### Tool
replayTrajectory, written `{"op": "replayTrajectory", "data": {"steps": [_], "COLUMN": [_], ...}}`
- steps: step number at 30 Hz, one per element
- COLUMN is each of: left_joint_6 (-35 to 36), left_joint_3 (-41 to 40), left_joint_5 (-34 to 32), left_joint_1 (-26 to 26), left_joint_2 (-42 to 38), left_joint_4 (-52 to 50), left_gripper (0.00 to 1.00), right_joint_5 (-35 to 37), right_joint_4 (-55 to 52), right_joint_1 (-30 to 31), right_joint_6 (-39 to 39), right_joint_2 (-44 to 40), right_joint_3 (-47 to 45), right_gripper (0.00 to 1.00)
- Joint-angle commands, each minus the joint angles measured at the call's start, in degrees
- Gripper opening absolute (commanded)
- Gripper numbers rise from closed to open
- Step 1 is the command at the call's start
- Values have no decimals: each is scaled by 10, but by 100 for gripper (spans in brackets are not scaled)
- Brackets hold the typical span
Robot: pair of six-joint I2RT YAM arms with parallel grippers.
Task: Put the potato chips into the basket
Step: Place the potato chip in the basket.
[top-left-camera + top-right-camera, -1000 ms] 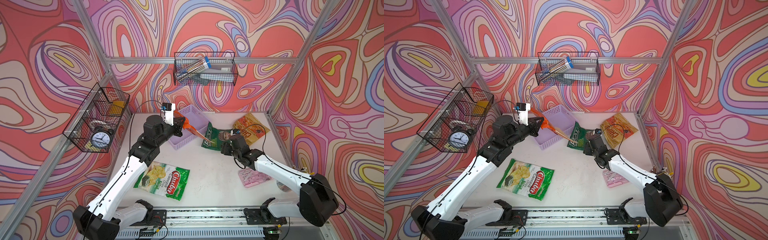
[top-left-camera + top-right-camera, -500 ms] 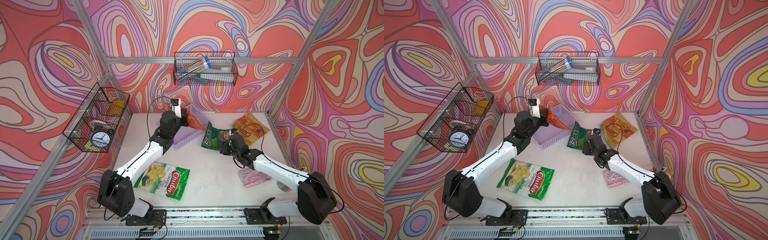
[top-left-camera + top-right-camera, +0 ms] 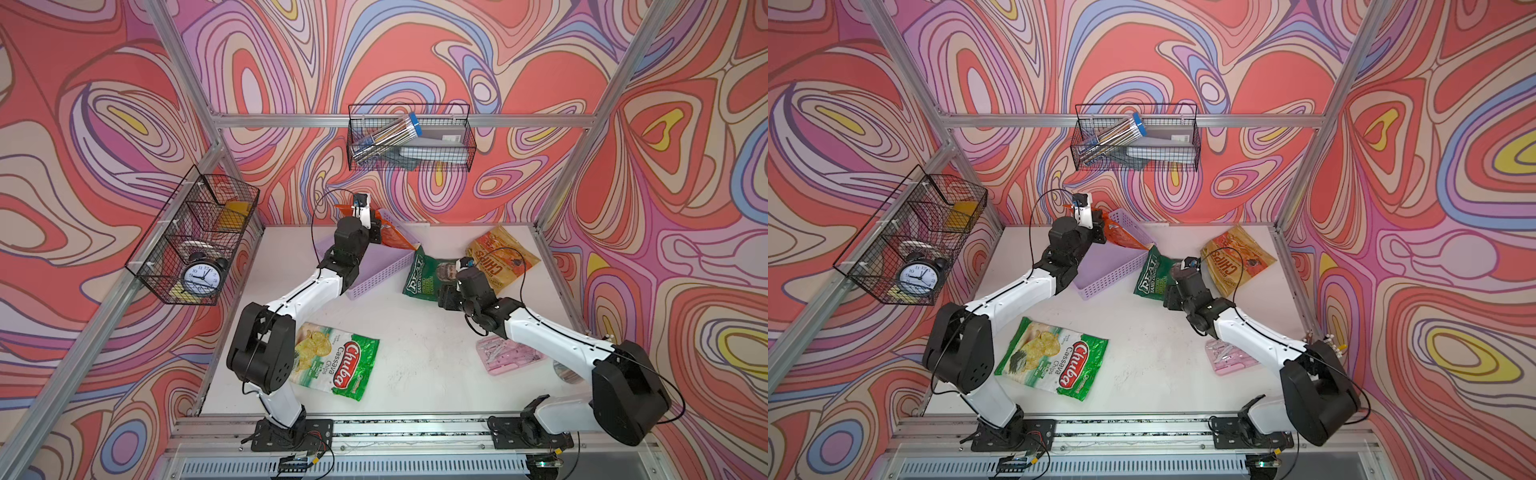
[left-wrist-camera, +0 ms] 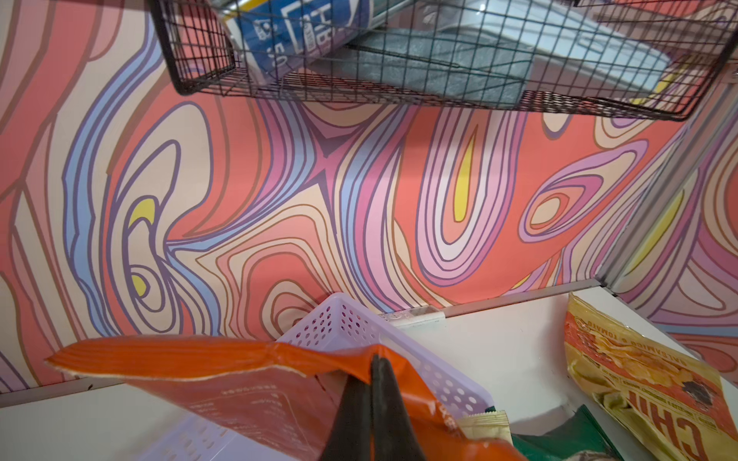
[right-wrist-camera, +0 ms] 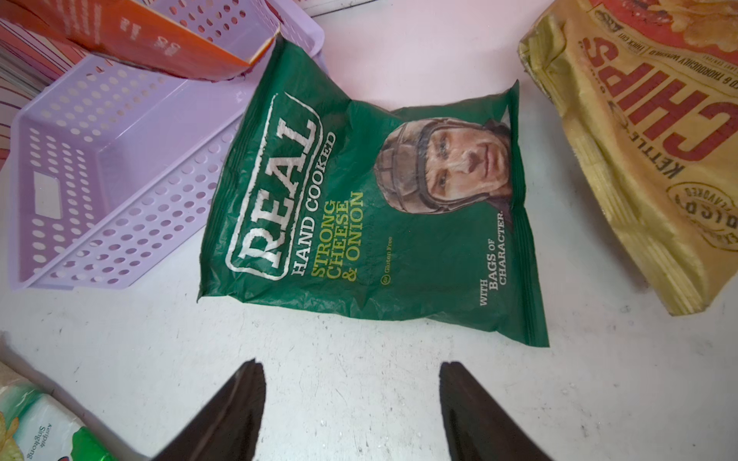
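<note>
Left gripper (image 4: 371,403) clamped orange bag (image 4: 247,383), held over lavender basket (image 4: 359,319), unreleased. Right gripper (image 5: 351,403) wide, empty; green bag (image 5: 359,199) just ahead. Yellow bag (image 3: 498,257), Chuba bag (image 3: 336,361) on table: none in.

A white table (image 3: 1142,353) sits inside walls of swirling red, pink and lilac. The left gripper (image 3: 1100,218) reaches over a lavender basket (image 3: 1113,270) at the back, pinching an orange bag (image 3: 1125,237) that hangs tilted above it. Beside the basket lies a dark green bag (image 3: 1152,276), and the right gripper (image 3: 1171,297) hovers at its near edge. A yellow-orange bag (image 3: 1235,257) lies further right, a green-white Chuba bag (image 3: 1054,357) near the front, and a pink case (image 3: 1229,357) under the right arm. Two black wire baskets (image 3: 1136,141) hang on the walls, one holding a clock (image 3: 917,278)
</note>
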Motion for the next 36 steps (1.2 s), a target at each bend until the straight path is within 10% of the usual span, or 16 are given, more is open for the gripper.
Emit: {"op": "replayTrajectory", "data": {"steps": [1,36], "left_joint_6": [-4,-91], "left_joint_3": [11,-193], "left_joint_5": [-15,-148], "left_joint_1": [10,14], "left_joint_2": [5,34], "left_joint_4": [75,137], "left_gripper": [0,0], "right_joint_5": [-3,-38], "right_joint_4": [-5,-17], "right_joint_1": [3,3], "right_joint_6": [-7,14], "right_joint_2": [11,2], "right_joint_3": [21,15], "right_gripper": [71,71]}}
